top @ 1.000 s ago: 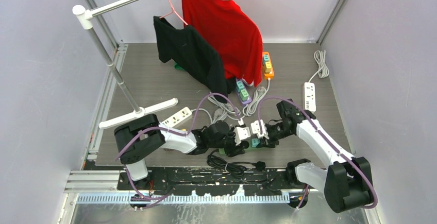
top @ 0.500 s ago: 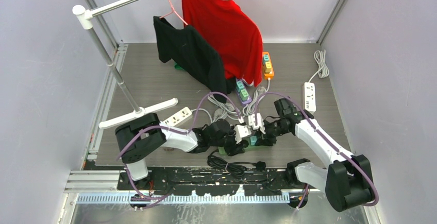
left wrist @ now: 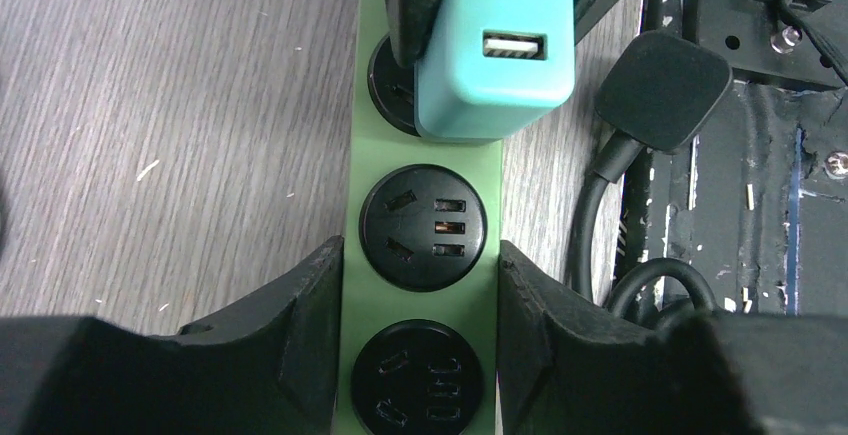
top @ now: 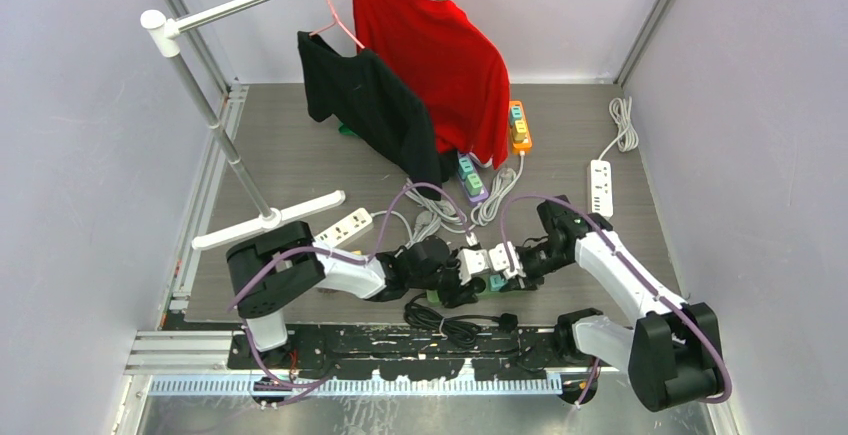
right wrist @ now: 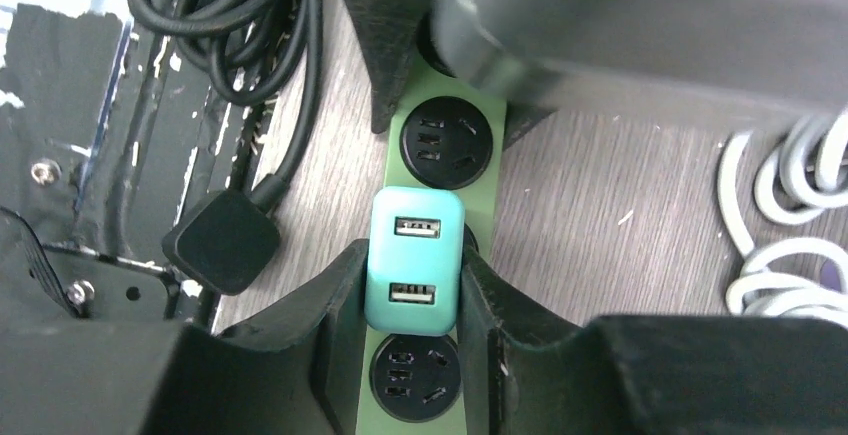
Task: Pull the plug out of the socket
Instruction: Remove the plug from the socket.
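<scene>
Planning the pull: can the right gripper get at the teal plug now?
Probably yes: the right gripper sits on both sides of the teal plug, nothing between; the left gripper pins the green strip.

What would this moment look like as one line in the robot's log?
left gripper: clamps green power strip | right gripper: grips teal plug | teal plug: looks seated, not yet pulled

Overhead wide; wrists close, sharing green strip (left wrist: 425,160).

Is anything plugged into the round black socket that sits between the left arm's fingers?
No, that round black socket on the green power strip shows bare slots; the teal USB plug block sits one socket farther along.
</scene>
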`<state>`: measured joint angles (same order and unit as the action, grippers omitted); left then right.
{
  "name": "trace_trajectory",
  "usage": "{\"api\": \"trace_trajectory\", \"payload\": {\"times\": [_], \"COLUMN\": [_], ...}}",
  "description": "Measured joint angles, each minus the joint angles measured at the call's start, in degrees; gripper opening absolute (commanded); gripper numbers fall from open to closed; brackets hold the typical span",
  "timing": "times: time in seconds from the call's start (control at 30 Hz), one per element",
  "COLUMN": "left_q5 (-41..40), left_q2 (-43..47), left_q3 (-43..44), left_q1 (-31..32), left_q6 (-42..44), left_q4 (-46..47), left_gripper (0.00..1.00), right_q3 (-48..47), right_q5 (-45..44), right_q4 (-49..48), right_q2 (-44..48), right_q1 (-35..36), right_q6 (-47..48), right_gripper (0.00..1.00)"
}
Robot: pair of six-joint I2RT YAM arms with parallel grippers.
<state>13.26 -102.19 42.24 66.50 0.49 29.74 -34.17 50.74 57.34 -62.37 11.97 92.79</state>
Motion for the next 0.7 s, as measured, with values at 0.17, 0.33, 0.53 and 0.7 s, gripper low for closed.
{"api": "trace_trajectory", "payload": {"times": [0.17, 0.33, 0.53, 0.7], "left_q5": [0.4, 0.5, 0.9, 0.7], "left_q2": [-0.6, -1.1, -1.3, -2.1], "left_q3": [1.4, 2.6, 2.6, 2.6], "left_q1": [0.0, -0.6, -1.2, -1.4], "left_q6": [0.4, -0.7, -2.4, -3.0], "left_q4": [-2.3, -4.1, -3.3, 0.0], "left_gripper": [0.0, 0.0, 0.0, 0.0], "right_q3": [-0.3, -1.1, -1.3, -4.5], "right_q5": [-3.0, -5.2, -4.4, -1.9], "right_q4": [-0.6, -6.7, -10.7, -3.7], "right_q2": [0.1, -1.2, -2.1, -5.6], "right_q1": [3.4, 4.5, 0.9, -4.0], "right_q6": [0.9, -13.9, -24.3, -13.5], "right_gripper": [0.01, 0.01, 0.01, 0.01]}}
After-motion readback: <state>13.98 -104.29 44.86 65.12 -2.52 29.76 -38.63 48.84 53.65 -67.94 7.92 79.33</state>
